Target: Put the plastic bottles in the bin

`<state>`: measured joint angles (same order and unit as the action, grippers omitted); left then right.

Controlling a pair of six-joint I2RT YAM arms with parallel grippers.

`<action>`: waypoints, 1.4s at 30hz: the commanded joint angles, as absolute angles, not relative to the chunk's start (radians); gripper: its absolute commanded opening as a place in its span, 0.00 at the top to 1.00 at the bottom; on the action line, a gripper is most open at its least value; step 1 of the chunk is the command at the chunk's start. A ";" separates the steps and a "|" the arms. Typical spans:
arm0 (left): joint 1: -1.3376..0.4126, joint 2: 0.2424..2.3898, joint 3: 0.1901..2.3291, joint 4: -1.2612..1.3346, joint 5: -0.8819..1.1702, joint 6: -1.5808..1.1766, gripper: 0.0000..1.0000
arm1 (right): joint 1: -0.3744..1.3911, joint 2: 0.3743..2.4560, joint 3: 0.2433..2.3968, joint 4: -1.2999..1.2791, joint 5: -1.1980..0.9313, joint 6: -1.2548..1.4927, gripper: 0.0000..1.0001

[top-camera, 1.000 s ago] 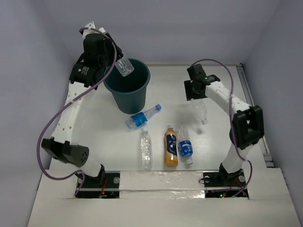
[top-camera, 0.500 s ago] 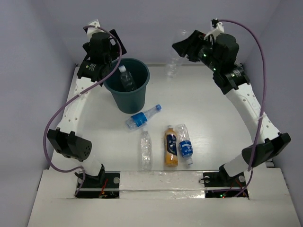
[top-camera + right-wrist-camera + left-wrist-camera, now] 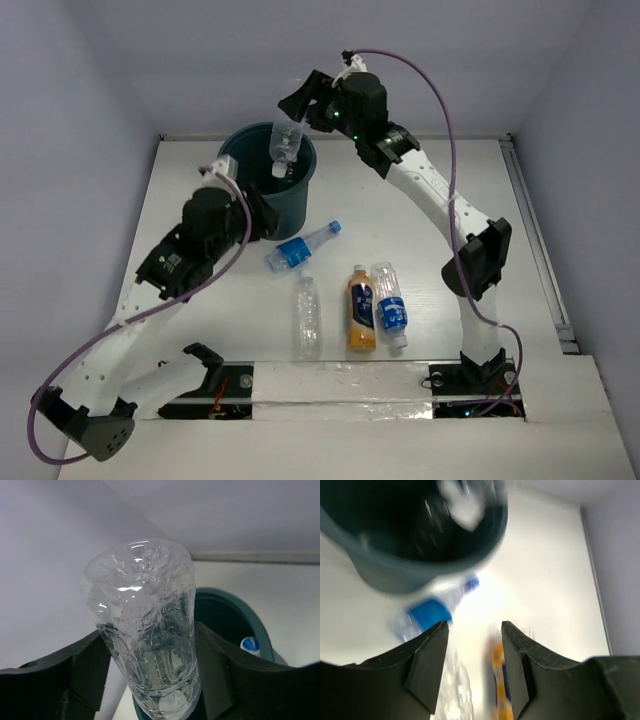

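The dark teal bin [image 3: 262, 208] stands at the back left. My right gripper [image 3: 289, 120] is shut on a clear plastic bottle [image 3: 283, 150] that hangs cap down over the bin's mouth. In the right wrist view that bottle [image 3: 145, 630] fills the gap between the fingers [image 3: 87, 670], with the bin [image 3: 235, 615] below. My left gripper [image 3: 260, 214] is beside the bin's near wall, open and holding nothing [image 3: 474, 627]. On the table lie a blue-labelled bottle [image 3: 298, 250], a clear one [image 3: 307, 318], an orange one [image 3: 361, 310] and another blue-labelled one [image 3: 391, 305].
The left wrist view is blurred; it shows the bin [image 3: 395, 570] above, the blue-labelled bottle [image 3: 427, 615] and the orange bottle [image 3: 497, 680] below. White walls close in the table on the left, back and right.
The left gripper let its clear bottle fall into the bin and drew back toward the near side. The right arm swung its clear bottle from the right of the table to above the bin.
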<state>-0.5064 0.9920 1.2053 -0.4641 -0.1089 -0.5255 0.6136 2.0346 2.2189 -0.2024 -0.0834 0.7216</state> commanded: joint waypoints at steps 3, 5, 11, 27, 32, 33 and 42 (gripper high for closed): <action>-0.673 0.896 0.892 -0.522 -0.005 -0.733 0.45 | 0.653 2.054 2.293 -0.247 -0.060 0.657 0.17; -0.713 0.881 0.835 -0.493 0.027 -0.797 0.33 | 0.663 2.043 2.296 -0.265 -0.058 0.653 0.05; -0.787 1.008 0.753 -0.424 0.041 -0.812 0.09 | 0.663 1.861 2.225 -0.339 -0.022 0.546 0.01; -0.796 1.400 0.762 -0.275 -0.026 -0.729 0.26 | 0.663 0.899 0.802 -0.581 0.080 0.667 0.26; -0.805 1.425 0.755 -0.279 -0.034 -0.724 0.49 | 0.663 0.997 0.750 -0.588 0.077 0.672 0.08; -0.805 1.416 0.753 -0.284 -0.032 -0.726 0.55 | 0.663 1.020 0.750 -0.586 0.092 0.669 0.07; -0.827 1.129 0.940 -0.452 -0.029 -0.753 0.67 | 0.643 1.268 0.798 -0.502 0.115 0.597 0.06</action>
